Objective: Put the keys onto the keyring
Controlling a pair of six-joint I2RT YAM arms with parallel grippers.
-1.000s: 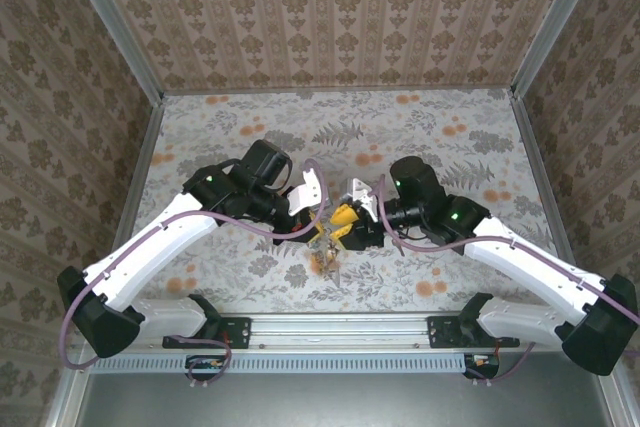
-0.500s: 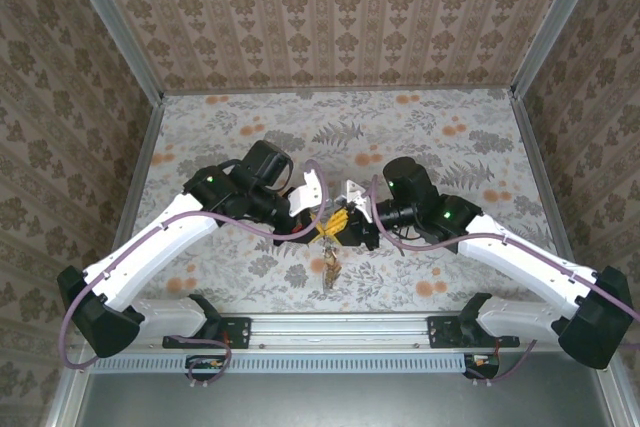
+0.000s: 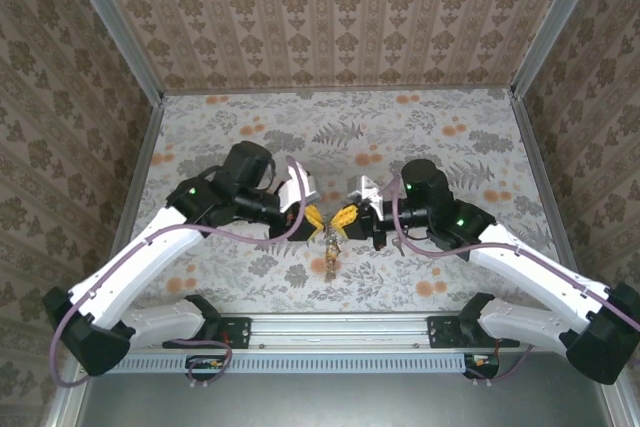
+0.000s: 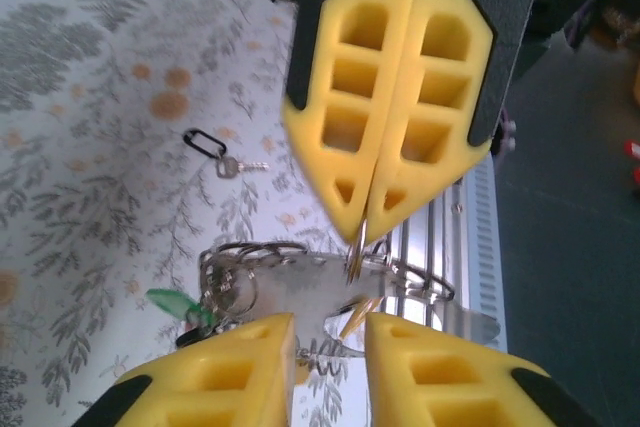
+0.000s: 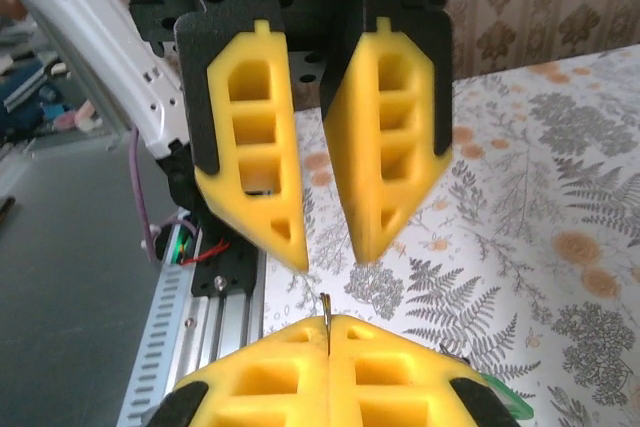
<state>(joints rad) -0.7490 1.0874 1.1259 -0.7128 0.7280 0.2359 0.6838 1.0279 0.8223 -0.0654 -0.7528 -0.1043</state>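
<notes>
Right gripper (image 4: 365,232) jaws are pressed together, pinching a thin metal loop of the keyring (image 3: 328,245) right at the fingertips. In the right wrist view a sliver of that metal pokes up from the seam between the fingers. Left gripper (image 5: 330,252) faces it tip to tip, jaws spread with a clear gap and nothing between them. It sits just beside the ring and I can't see any contact. The bunch hangs below the right fingertips, between the two grippers, near the front edge of the table (image 3: 450,147). The keys (image 3: 328,265) dangle at the bottom of the bunch with a green tag (image 4: 170,302) among them; can't tell if they touch the cloth. One loose key (image 4: 240,165) on a small black loop (image 4: 205,142) lies flat on the table, well apart from the bunch.
</notes>
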